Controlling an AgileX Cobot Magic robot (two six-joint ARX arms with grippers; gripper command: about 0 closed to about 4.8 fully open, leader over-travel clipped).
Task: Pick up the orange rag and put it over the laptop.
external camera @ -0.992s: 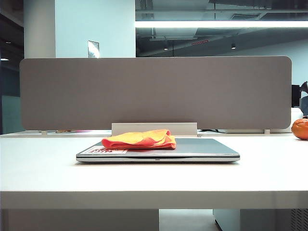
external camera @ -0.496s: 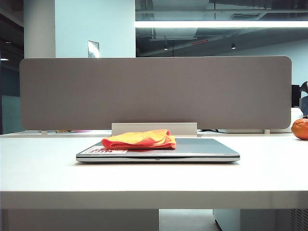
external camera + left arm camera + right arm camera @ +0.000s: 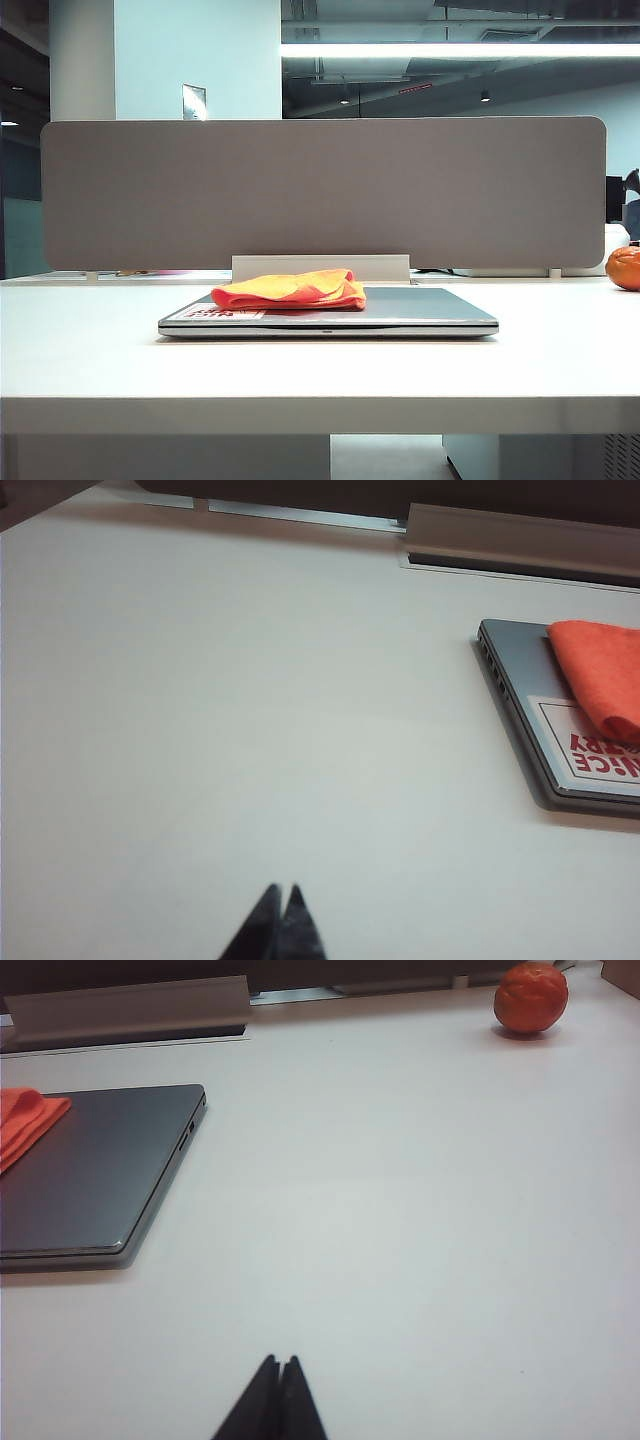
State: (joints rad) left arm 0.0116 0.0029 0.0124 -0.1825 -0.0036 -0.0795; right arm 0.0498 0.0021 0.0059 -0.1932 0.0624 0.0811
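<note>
Left tool (image 3: 281, 892): one, tips pressed together, holding nothing, low over bare tabletop (image 3: 230, 730), well apart from the laptop's sticker corner. Right tool (image 3: 280, 1363): one, tips likewise together and empty, over bare tabletop, well apart from the laptop's other side. Open room: wide white surface lies between each tool and the laptop, and along the tabletop's near edge. Laptop (image 3: 400, 310): one, closed, flat, mid-tabletop, front edge square to the near edge. Rag (image 3: 290, 288): one, orange, folded, lying on the lid toward the sticker (image 3: 590, 750) side, covering part of it. Orange ball (image 3: 531, 997): one, far corner on the right. Divider panel (image 3: 320, 190): one, upright along the far edge.
</note>
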